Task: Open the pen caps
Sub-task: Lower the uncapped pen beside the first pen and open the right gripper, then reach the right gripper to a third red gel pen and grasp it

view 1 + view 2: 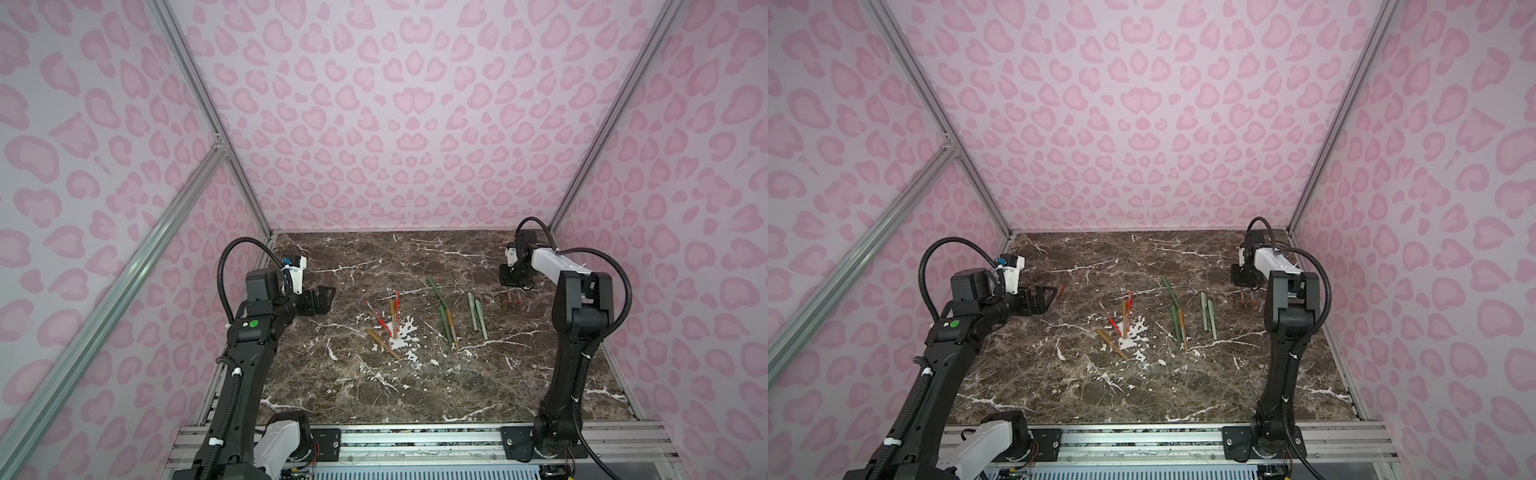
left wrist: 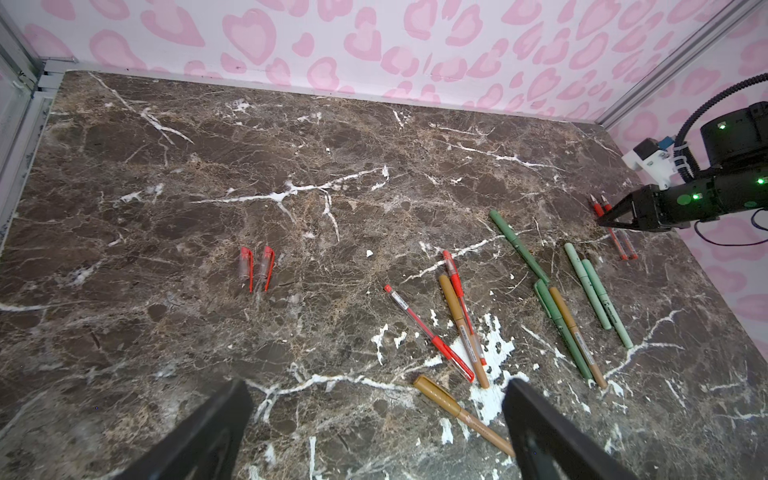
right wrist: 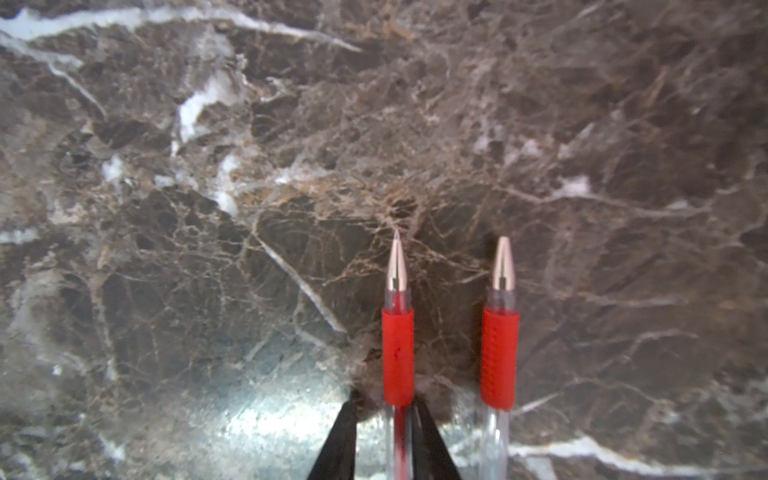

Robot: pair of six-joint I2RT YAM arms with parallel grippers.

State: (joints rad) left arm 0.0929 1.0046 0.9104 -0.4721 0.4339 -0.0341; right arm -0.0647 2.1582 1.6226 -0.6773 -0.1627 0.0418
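Two loose red pen caps (image 2: 245,266) lie side by side toward the desk's (image 2: 291,124) left edge. The others sit on pens mid-desk, like the tan cap (image 2: 436,395). They look light, stiff and slick, so I'd pinch across the tube and pull straight off. Nearby the left claw (image 2: 378,384) is spread and empty. By the far right corner the right claw (image 3: 385,397) loosely straddles an uncapped red pen (image 3: 397,353).

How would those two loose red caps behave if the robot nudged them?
The red caps are small clear tubes, so probably very light and easily flicked. Each has a side clip, which likely stops rolling. The marble table looks smooth, so they may slide.
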